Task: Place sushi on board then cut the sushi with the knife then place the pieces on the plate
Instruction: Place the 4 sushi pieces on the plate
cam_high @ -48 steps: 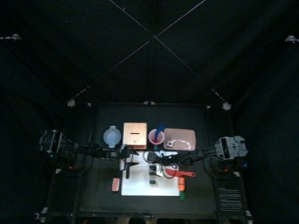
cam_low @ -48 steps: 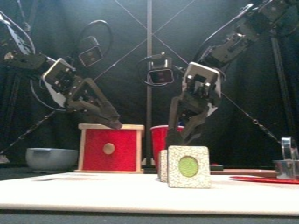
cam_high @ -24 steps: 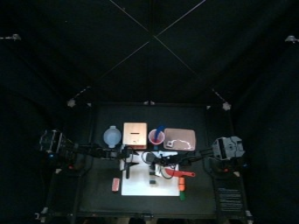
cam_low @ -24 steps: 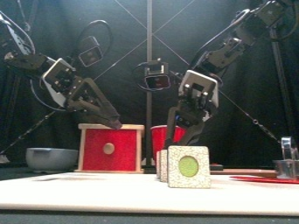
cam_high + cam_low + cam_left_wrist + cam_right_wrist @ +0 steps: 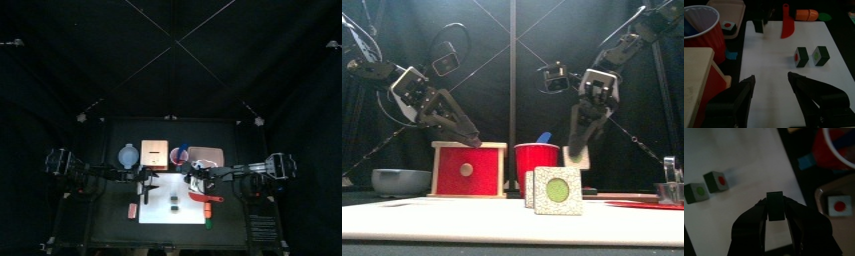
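Two dark green sushi pieces (image 5: 553,190) stand side by side on the white board (image 5: 158,215); they also show in the left wrist view as sushi pieces (image 5: 811,56). My right gripper (image 5: 775,214) is shut on a third sushi piece (image 5: 775,205) and hangs above the board's right side, near the red cup (image 5: 537,165). Another piece (image 5: 839,206) lies on the pink tray (image 5: 207,156). A red knife (image 5: 787,22) rests on the board's right edge. My left gripper (image 5: 472,135) hovers open over the board's left side, with nothing between its fingers.
A wooden box (image 5: 468,170) with a red drawer front stands behind the board, a blue-grey bowl (image 5: 401,181) to its left. A metal cutter (image 5: 669,188) sits at the far right. An orange toy food (image 5: 806,14) lies in front of the knife.
My right gripper has risen from the sushi on the board and moved right, carrying one piece with it. The left arm has stayed still.
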Action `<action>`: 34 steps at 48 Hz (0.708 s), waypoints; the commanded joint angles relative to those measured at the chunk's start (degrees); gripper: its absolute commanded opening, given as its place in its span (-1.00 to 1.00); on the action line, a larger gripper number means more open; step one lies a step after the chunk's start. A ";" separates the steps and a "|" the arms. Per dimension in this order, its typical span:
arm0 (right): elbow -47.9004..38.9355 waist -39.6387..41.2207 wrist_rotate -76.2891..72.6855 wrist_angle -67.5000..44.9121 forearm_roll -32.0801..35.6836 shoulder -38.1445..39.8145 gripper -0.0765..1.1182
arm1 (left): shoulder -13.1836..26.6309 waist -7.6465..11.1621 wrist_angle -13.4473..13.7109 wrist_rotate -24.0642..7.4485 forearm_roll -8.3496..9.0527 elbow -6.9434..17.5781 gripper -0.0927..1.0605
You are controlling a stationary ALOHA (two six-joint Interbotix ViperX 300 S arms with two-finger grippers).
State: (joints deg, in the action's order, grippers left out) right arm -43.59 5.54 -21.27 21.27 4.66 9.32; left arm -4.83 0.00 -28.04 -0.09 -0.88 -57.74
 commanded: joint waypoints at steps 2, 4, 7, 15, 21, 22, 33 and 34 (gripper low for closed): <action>-3.43 4.04 0.09 0.79 0.53 6.33 0.11 | -0.18 -0.18 -0.18 0.09 -0.09 0.88 0.72; -4.83 5.54 0.09 0.88 0.88 7.38 0.11 | -0.26 -0.18 -0.18 0.09 -0.09 0.88 0.72; -6.77 8.53 0.09 0.97 1.23 9.14 0.11 | -0.18 -0.18 -0.26 0.00 -0.09 0.97 0.72; -9.76 14.06 0.18 0.79 2.99 10.37 0.11 | -0.18 -0.18 -0.26 0.09 -0.09 0.97 0.72; -10.46 17.67 0.18 0.18 3.25 9.67 0.15 | -0.18 -0.18 -0.26 0.00 -0.70 1.05 0.72; -10.46 18.02 0.18 0.00 3.34 9.49 0.16 | -0.18 -0.18 -0.26 0.00 -0.79 1.05 0.72; -10.55 21.18 0.18 -1.85 4.22 8.35 0.44 | -0.18 -0.18 -0.18 0.00 -0.97 1.05 0.72; -10.55 21.36 0.18 -1.93 4.31 8.26 0.46 | -0.18 -0.18 -0.26 0.00 -0.97 1.05 0.72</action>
State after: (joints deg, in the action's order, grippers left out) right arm -54.67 25.93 -21.09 19.95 8.70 16.88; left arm -4.83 0.00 -28.04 -0.09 -1.76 -57.74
